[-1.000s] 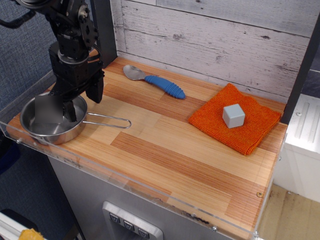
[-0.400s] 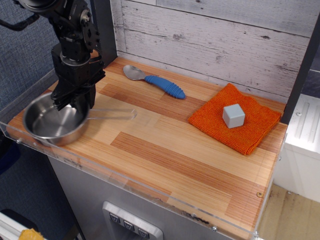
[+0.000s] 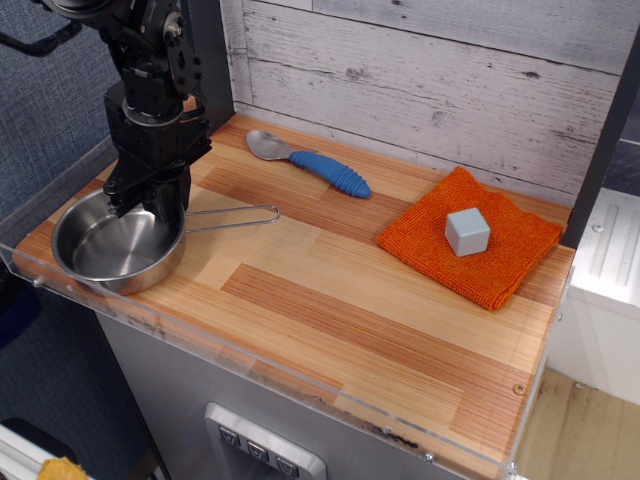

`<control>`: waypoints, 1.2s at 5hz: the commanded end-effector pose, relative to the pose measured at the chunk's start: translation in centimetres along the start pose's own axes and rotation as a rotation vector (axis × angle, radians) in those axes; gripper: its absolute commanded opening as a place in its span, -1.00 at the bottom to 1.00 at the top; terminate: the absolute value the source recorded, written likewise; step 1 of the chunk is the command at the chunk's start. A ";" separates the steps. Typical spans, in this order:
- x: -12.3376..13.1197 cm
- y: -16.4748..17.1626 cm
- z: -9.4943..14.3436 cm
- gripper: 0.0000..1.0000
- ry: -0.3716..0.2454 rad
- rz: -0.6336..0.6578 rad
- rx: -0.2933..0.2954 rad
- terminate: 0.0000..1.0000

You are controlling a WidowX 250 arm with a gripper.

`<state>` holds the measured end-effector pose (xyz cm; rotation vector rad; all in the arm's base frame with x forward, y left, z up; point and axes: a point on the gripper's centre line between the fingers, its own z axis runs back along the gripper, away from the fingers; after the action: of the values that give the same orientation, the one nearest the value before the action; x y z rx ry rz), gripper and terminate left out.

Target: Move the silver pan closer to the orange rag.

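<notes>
The silver pan (image 3: 112, 252) sits at the front left corner of the wooden table, its wire-loop handle (image 3: 236, 216) pointing right. My gripper (image 3: 158, 207) stands over the pan's far right rim, near where the handle joins, with its black fingers closed on that rim. The orange rag (image 3: 505, 250) lies flat at the far right of the table, well apart from the pan.
A small grey cube (image 3: 467, 231) sits on the rag. A blue-handled metal spoon (image 3: 310, 160) lies at the back by the plank wall. A clear plastic lip (image 3: 300, 385) runs along the table's front edge. A white box (image 3: 610, 270) stands to the right.
My fingers were open astride the pan's rim and have closed on it. The pan has shifted slightly right and its handle has swung a little toward the back.
</notes>
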<state>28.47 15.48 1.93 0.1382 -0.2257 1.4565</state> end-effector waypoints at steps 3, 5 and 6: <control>-4.1 -3.6 7.1 -1.00 -0.026 -0.131 -0.167 -1.00; -7.7 -5.3 9.7 -1.00 -0.028 -0.232 -0.237 -1.00; -9.7 -5.5 10.6 -1.00 -0.020 -0.277 -0.259 -1.00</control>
<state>32.59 2.84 8.21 0.0039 -0.3377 1.1375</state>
